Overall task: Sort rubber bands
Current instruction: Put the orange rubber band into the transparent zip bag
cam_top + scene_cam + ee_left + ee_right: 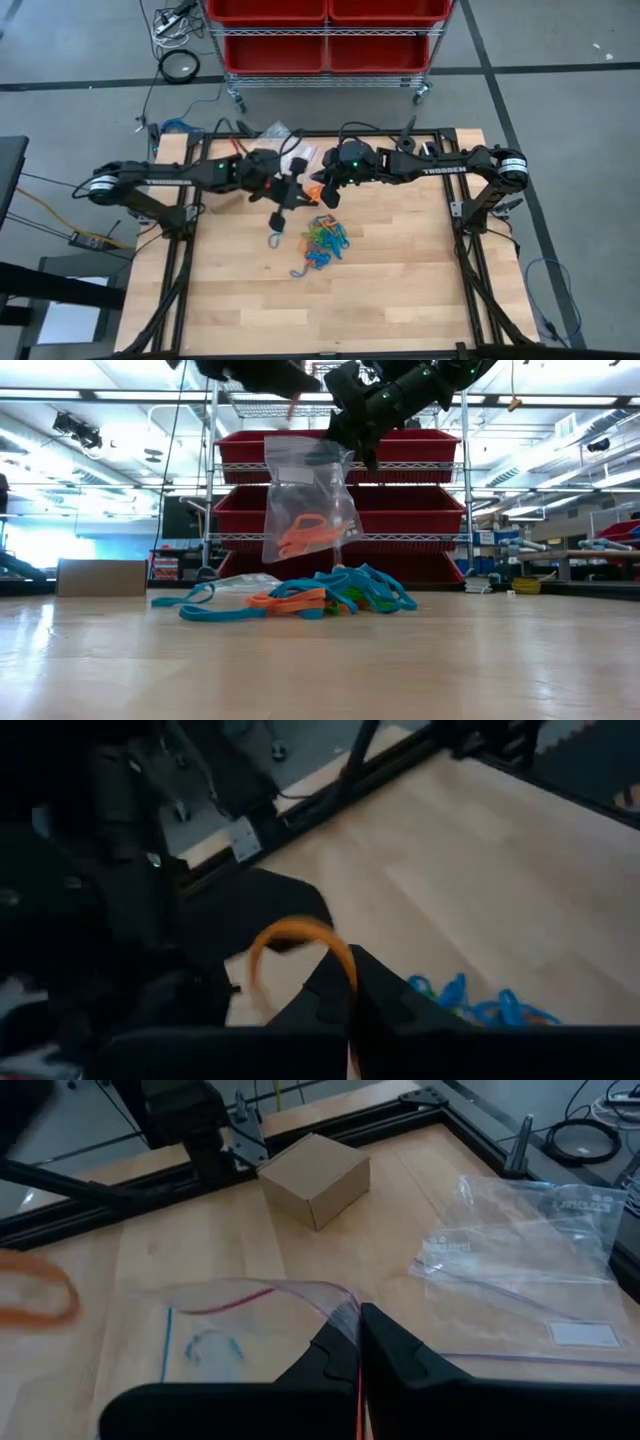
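Overhead, both arms meet above the far middle of the table (400,270). The right end effector (357,1342) has its fingers pressed together on the top edge of a clear bag (308,500), which hangs open-mouthed above the wood with a few orange bands (303,532) lying in its bottom. The left end effector (350,990) is closed on a single orange band (290,935), the loop standing up from between its fingertips, just beside the bag's mouth.

Below and slightly nearer the front lies the pile (322,240) of blue, green and orange bands, loosely tangled on the table, with one blue loop (304,268) trailing off toward the front and another band (275,240) apart on the left.

A second clear bag (530,1270) lies flat near the table's far edge, and a small cardboard box (315,1177) stands by the frame. Red bins (340,455) on a wire rack fill the background.
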